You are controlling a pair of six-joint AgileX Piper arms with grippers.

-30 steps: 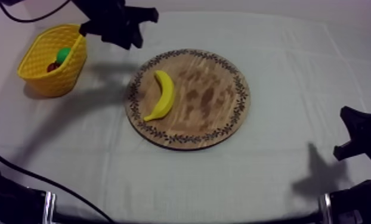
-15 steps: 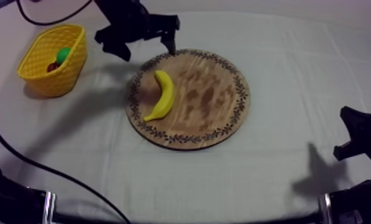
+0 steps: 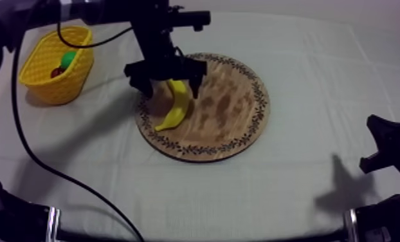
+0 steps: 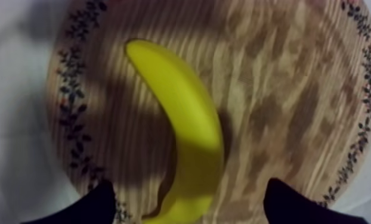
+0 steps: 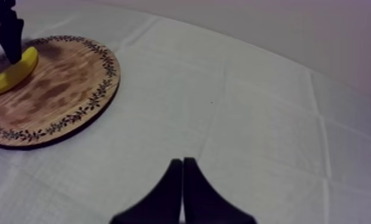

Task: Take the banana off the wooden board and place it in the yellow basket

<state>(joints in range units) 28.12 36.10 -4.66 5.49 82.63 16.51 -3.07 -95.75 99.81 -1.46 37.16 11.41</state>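
Upper end of banana [image 3: 174, 114] hidden beneath left gripper [image 3: 170, 83], fingers spread astride; yellow, curved, nine o'clock on wooden board [image 3: 235, 103]; right gripper [image 5: 182, 190] fingers pressed together.

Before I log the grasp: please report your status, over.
Left claw open, astride the banana on the wooden board. Right claw shut, well above the cloth. Nothing seen in the way to the yellow basket.

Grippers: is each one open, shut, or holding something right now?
Left gripper: open, astride the banana, not gripping it.
Right gripper: shut, holding nothing.
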